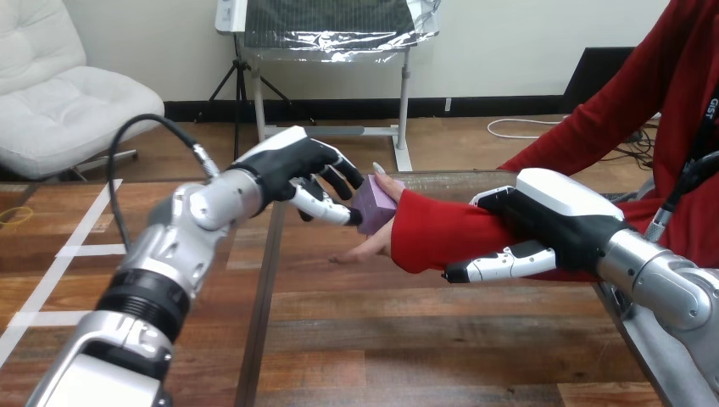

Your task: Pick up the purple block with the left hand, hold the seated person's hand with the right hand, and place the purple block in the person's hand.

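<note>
A wooden table (381, 339) of brown planks spans the near scene from left to right. A dark seam (263, 288) runs from its near edge to its far edge, left of the middle, splitting the surface in two. On the left part lie strips of white tape (89, 250): one long strip slants from the far side toward the near left, and shorter strips cross it. A small yellow loop (13, 216) rests at the far left edge, too small to identify.

The block (374, 206) lies in the person's hand (370, 246), right of the left robot hand (292, 163).
</note>
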Robot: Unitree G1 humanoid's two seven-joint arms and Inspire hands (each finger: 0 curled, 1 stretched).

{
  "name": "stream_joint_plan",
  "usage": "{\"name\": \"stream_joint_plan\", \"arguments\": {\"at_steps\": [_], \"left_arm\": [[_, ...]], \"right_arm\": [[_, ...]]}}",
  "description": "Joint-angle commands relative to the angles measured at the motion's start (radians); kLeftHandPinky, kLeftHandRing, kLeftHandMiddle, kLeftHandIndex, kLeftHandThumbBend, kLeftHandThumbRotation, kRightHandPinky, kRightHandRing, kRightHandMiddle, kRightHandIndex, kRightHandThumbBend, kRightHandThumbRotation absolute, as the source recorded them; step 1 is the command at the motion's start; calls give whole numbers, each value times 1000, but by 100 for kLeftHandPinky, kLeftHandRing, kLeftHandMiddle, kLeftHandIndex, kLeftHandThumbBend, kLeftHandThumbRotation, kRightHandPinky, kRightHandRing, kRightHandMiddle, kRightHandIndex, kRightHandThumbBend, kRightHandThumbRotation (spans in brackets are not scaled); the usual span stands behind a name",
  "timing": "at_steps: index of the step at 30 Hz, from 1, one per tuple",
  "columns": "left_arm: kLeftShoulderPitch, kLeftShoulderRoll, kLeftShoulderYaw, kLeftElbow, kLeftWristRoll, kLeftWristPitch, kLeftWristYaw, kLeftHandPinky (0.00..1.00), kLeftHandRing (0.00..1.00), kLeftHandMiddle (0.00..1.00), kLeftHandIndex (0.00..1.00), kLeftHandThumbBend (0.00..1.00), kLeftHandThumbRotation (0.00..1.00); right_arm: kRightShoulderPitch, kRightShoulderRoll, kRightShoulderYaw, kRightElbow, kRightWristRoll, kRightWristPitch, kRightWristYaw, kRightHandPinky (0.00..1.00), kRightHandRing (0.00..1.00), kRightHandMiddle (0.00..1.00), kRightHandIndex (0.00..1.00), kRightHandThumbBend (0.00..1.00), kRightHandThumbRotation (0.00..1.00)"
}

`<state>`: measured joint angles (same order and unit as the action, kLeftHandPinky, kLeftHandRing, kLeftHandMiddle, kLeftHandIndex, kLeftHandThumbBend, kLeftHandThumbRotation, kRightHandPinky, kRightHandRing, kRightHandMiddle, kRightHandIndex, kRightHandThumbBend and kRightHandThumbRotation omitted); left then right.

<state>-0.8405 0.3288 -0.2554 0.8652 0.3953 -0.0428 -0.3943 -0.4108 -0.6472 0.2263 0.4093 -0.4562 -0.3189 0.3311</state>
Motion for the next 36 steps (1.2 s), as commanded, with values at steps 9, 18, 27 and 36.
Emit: {"name": "stream_joint_plan", "arguments": {"at_steps": [9,18,27,36], "left_arm": [[-1,65,27,-88,-25,-22,-1,50,62,68,67,55,0],[32,86,39,-151,-35,5,-6,51,64,69,67,54,0],[90,96,75,-248,-57,39,6,51,63,68,68,54,0],[196,86,129,-411,-68,90,82,52,63,68,74,57,32]], "right_arm": [[-20,-26,-34,-56,14,3,1,50,62,66,67,99,78],[-14,-30,-41,-67,14,6,-12,50,64,67,69,100,82],[-11,-36,-55,-89,23,24,-11,51,66,69,72,100,84],[-9,-45,-67,-112,25,34,-8,55,69,72,74,100,86]]}}
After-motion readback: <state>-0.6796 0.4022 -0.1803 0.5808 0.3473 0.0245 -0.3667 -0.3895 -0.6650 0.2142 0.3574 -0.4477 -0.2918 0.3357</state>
